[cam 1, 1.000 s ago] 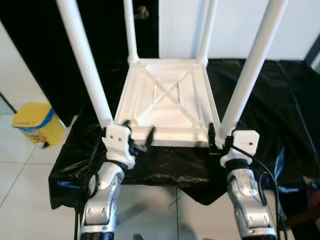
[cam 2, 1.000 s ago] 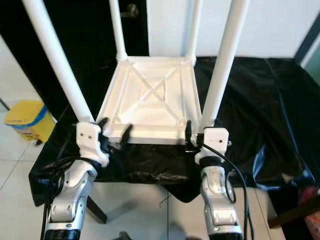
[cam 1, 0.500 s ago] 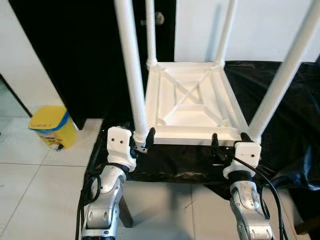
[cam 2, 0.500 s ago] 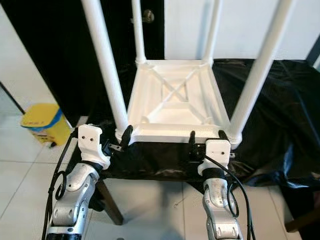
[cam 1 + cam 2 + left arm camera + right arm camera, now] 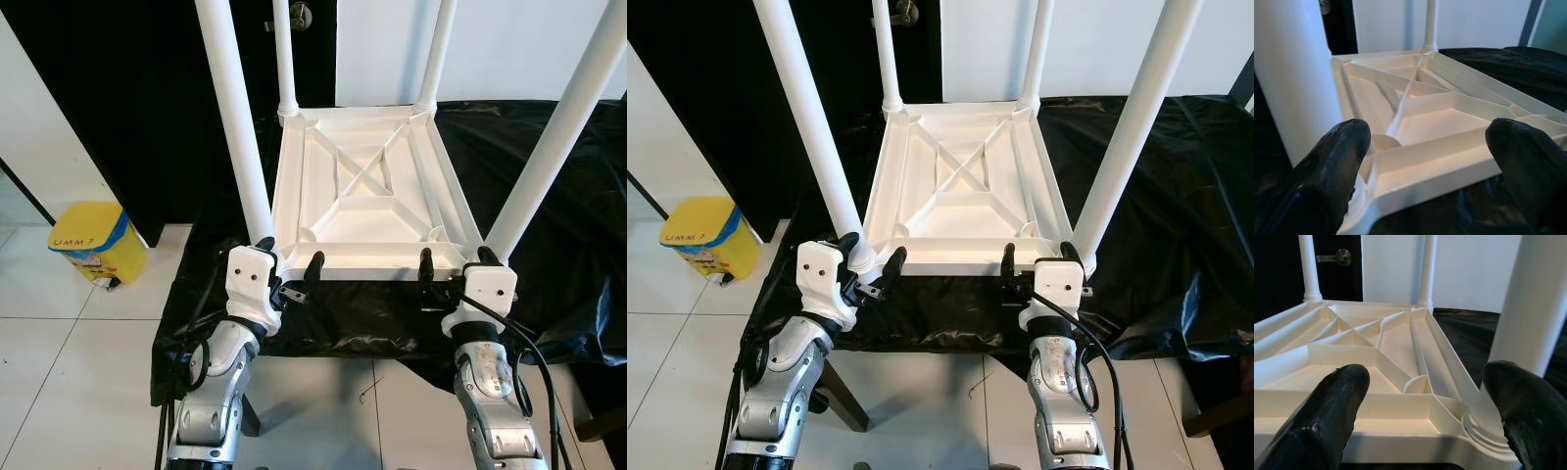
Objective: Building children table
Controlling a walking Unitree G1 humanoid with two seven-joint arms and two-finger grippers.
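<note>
A white children's table (image 5: 367, 191) lies upside down on a black-draped surface, its legs pointing up. My left gripper (image 5: 290, 262) is open at the near-left corner, one finger beside the base of the near-left leg (image 5: 230, 117), the other at the near rim. My right gripper (image 5: 456, 264) is open at the near-right corner, next to the base of the near-right leg (image 5: 558, 137). In the wrist views the left gripper (image 5: 1425, 161) and right gripper (image 5: 1425, 401) straddle the ribbed underside, with nothing clamped between the fingers.
The black cloth (image 5: 558, 245) hangs over the support's edges. A yellow bin (image 5: 88, 240) stands on the tiled floor to the left. A dark door with a handle (image 5: 301, 14) and a white wall are behind. The two far legs (image 5: 284, 54) rise at the back.
The whole view has shifted, so the camera moved. Both grippers stay open at the table's near edge. The left one now sits a little further inward along the rim.
</note>
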